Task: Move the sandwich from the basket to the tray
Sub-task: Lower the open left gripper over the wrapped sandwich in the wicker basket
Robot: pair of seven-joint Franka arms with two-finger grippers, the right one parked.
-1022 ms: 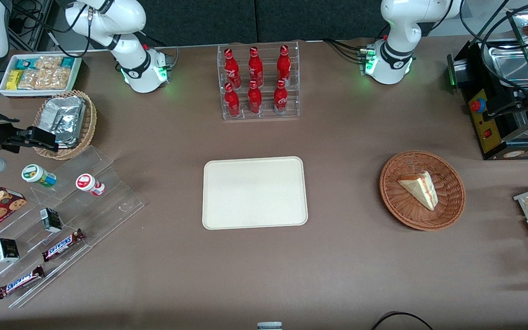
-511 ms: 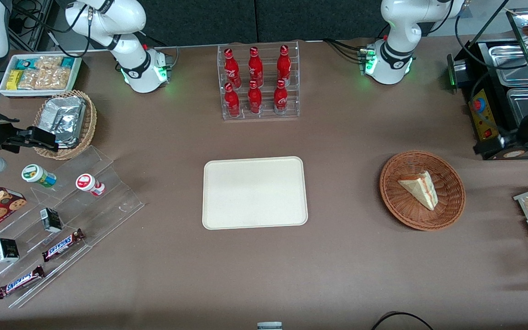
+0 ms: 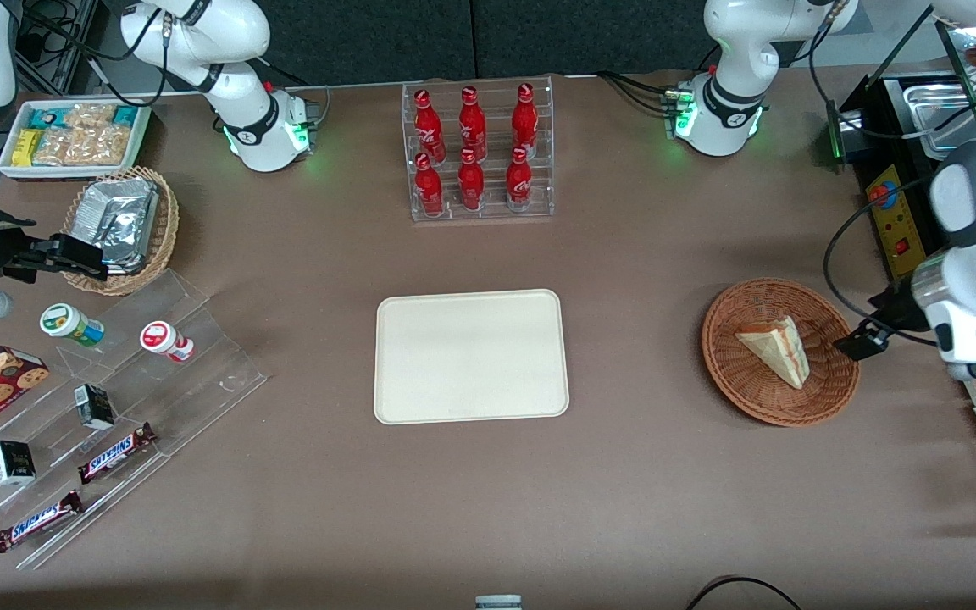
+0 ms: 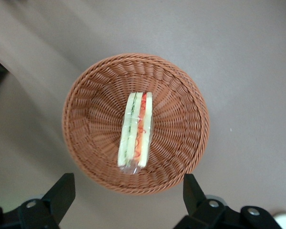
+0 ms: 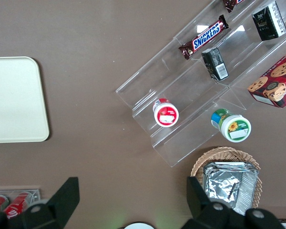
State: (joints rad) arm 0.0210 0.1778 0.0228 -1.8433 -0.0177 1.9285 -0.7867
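The sandwich [image 3: 774, 349] lies in the basket [image 3: 734, 385] toward the working arm's end of the counter [image 3: 640, 474], well apart from the tray [image 3: 470, 356], while the gripper [image 4: 128, 202] hangs above the basket's edge, spread wide and holding nothing.

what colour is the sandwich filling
Red and green between pale bread, clearest on the sandwich in the left wrist view; the gripper hovers above.

The brown cloth-like surface [image 3: 666, 491] carries a flat cream-white rectangular tray [image 3: 471, 356]. The round reddish-brown wicker basket [image 3: 780, 352] sits toward the working arm's end; the clear acrylic bottle rack [image 3: 479, 152] stands farther from the camera; the open left gripper [image 4: 128, 200] hovers above the basket.
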